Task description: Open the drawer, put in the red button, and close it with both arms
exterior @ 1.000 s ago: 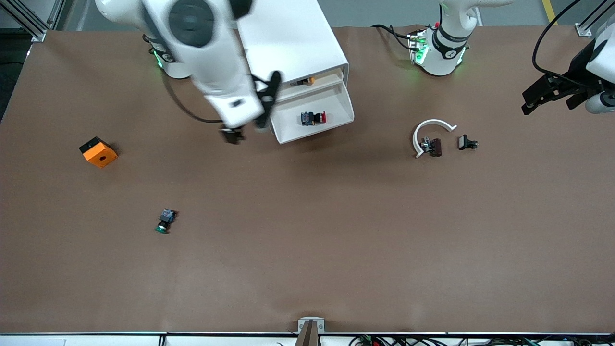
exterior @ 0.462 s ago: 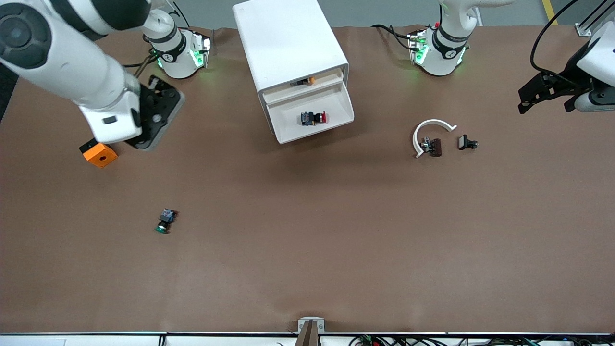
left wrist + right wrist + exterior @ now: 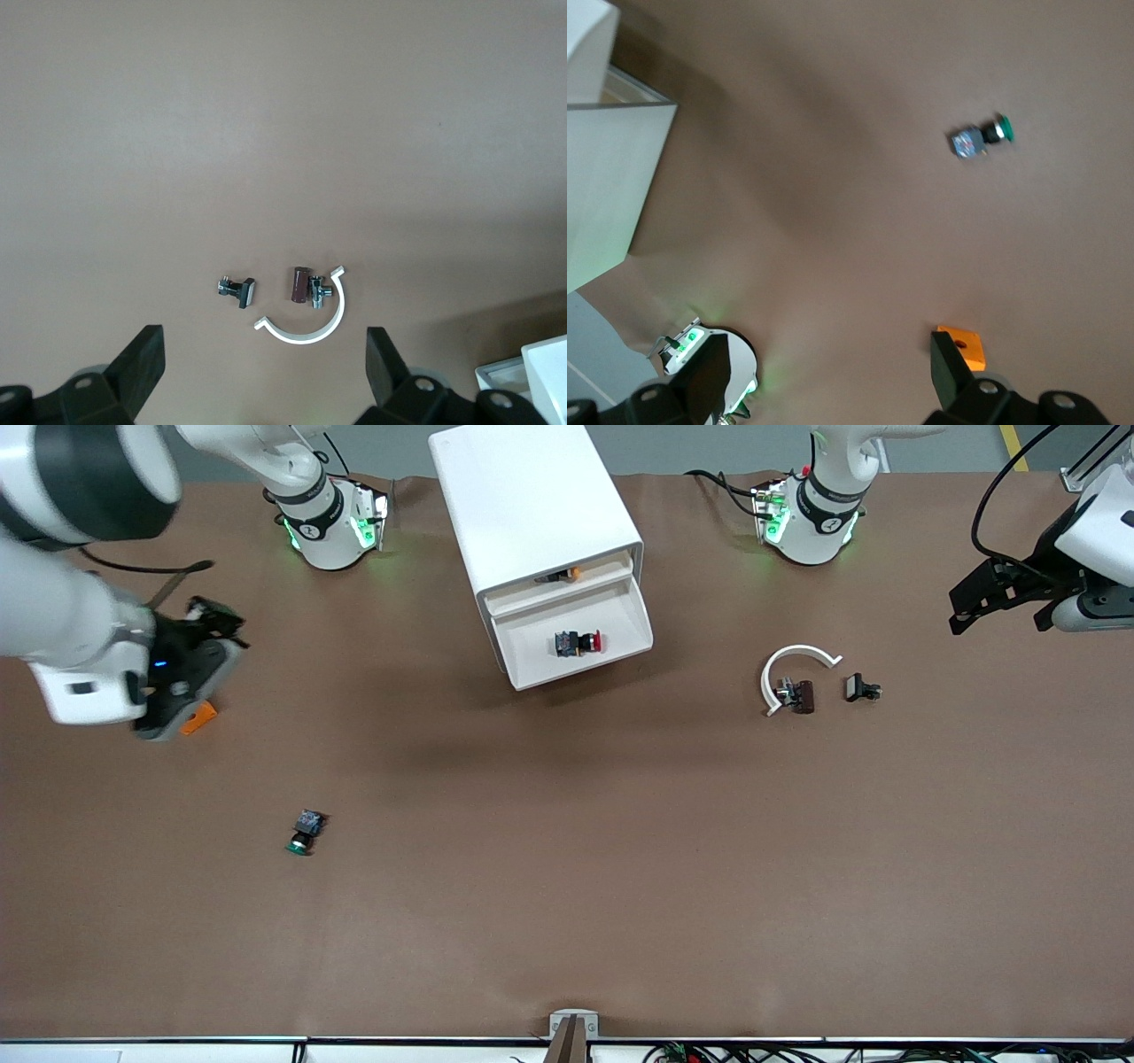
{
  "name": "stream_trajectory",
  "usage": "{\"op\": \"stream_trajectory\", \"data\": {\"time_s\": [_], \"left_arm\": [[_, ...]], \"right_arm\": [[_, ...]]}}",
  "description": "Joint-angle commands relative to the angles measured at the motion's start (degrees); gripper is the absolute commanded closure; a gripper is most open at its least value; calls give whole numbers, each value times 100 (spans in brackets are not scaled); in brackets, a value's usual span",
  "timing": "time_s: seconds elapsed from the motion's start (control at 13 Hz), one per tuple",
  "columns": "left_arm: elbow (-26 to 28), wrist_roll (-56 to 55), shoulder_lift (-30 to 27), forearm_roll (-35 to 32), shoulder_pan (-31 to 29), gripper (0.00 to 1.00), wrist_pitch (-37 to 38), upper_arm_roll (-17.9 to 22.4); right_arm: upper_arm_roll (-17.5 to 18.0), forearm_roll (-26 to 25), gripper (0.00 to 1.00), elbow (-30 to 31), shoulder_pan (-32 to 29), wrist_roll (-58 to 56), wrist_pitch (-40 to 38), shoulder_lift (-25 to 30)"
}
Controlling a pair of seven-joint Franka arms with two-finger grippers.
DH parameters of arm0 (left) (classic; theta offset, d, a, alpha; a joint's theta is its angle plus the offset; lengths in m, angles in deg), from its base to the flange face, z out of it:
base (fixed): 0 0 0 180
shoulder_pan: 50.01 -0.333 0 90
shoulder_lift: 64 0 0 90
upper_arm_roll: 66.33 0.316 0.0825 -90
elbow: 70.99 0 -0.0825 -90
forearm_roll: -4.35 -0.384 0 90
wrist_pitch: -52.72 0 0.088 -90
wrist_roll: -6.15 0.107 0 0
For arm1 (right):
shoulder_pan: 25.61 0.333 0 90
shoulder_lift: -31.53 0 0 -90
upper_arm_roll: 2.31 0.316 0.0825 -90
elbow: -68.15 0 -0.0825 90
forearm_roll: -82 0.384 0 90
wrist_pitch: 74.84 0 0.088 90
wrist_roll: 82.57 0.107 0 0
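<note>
An orange block (image 3: pixel 200 718), a green-capped button (image 3: pixel 304 833), a white curved clip (image 3: pixel 791 667) and small dark parts (image 3: pixel 861 687) lie on the brown table (image 3: pixel 567 868).

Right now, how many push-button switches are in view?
2. The red button lies in the open drawer; the green button lies on the table, nearer the front camera. Closed drawers may hide others.

- The cabinet (image 3: pixel 540 514) stands between the two arm bases.
- The drawer (image 3: pixel 574 638) is pulled out, with the red button (image 3: pixel 578 642) lying in it.
- The curved clip (image 3: pixel 793 669) and a small fitting (image 3: pixel 861 687) lie toward the left arm's end.
- The green button (image 3: pixel 305 832) lies toward the right arm's end, nearer the front camera than the block (image 3: pixel 200 717).
</note>
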Motion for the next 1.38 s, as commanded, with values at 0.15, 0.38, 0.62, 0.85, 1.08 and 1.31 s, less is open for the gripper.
{"op": "stream_trajectory", "data": {"time_s": [0.15,0.38,0.62,0.85,1.08,1.31], "left_arm": [[-82,-167,46,18,-72,0,93,-112],[-73,-133,20,9,-72,0,93,-121],[-82,-106,-16,9,-72,0,110,-121],[-64,-97,-16,9,-81,0,119,-121],[-56,-97,2,-9,-90,0,119,-121],[-38,-97,2,-35,-90,0,119,-121]], "right_arm": [[114,-420,0,147,-449,-58,71,186],[97,-562,0,33,-659,126,88,204],[167,-535,0,-161,-757,1651,97,204],[150,-448,0,-83,-774,2481,324,448],[132,-307,0,1055,-800,3699,1148,1307],[123,-307,0,1896,-809,4073,1723,1961]]}}
